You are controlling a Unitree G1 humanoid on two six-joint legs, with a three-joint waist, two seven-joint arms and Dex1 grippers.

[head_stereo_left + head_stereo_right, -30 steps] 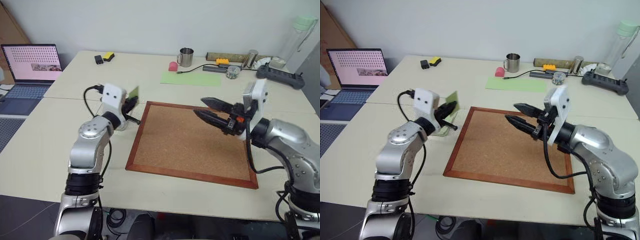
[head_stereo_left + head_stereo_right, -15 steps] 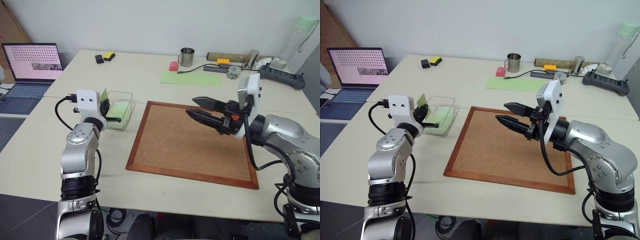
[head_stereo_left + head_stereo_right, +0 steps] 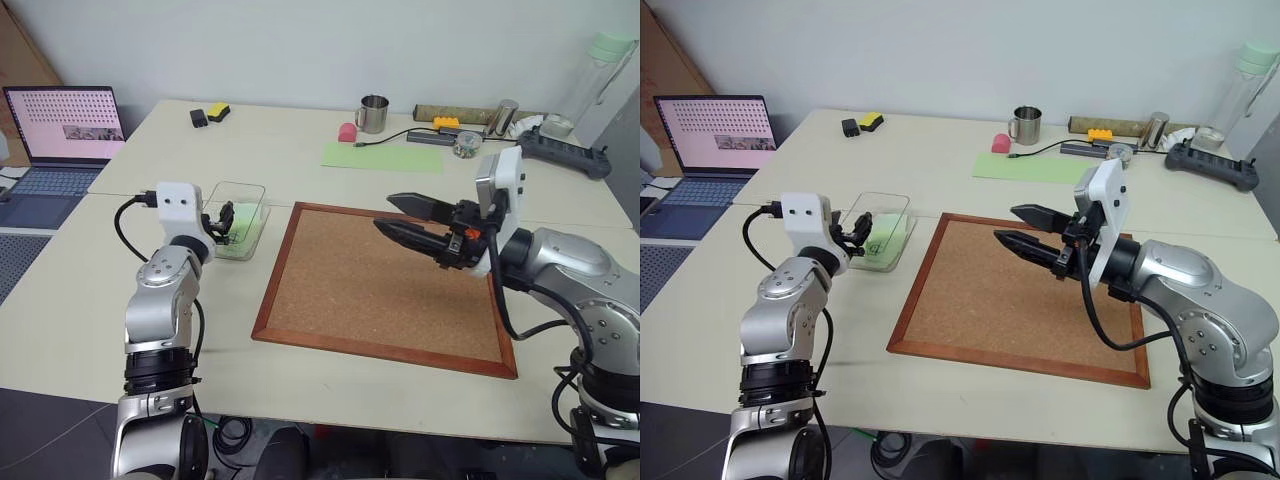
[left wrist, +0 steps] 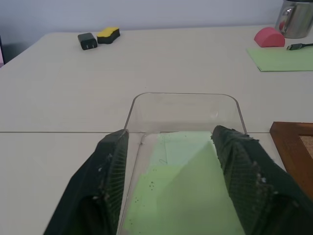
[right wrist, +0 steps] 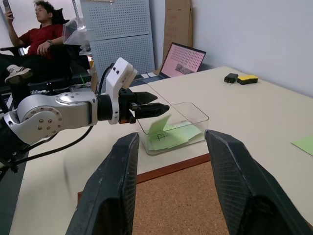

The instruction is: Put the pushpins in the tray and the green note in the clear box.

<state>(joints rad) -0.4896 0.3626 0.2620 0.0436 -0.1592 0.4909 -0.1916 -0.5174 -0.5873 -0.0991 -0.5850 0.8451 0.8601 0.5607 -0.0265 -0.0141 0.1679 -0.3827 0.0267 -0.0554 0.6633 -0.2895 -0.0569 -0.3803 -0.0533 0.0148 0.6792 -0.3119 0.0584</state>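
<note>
Green note (image 4: 188,196) lies inside the clear box (image 3: 238,218), dropped from the open left hand (image 3: 222,222), while the right hand (image 3: 402,216) waits open and empty over the corkboard (image 3: 380,290)

Silver, rounded arm shells carry white box-shaped wrist housings, looping black cables and textured black fingers (image 4: 110,171); orange accent near the right gripper (image 3: 412,222).
</note>
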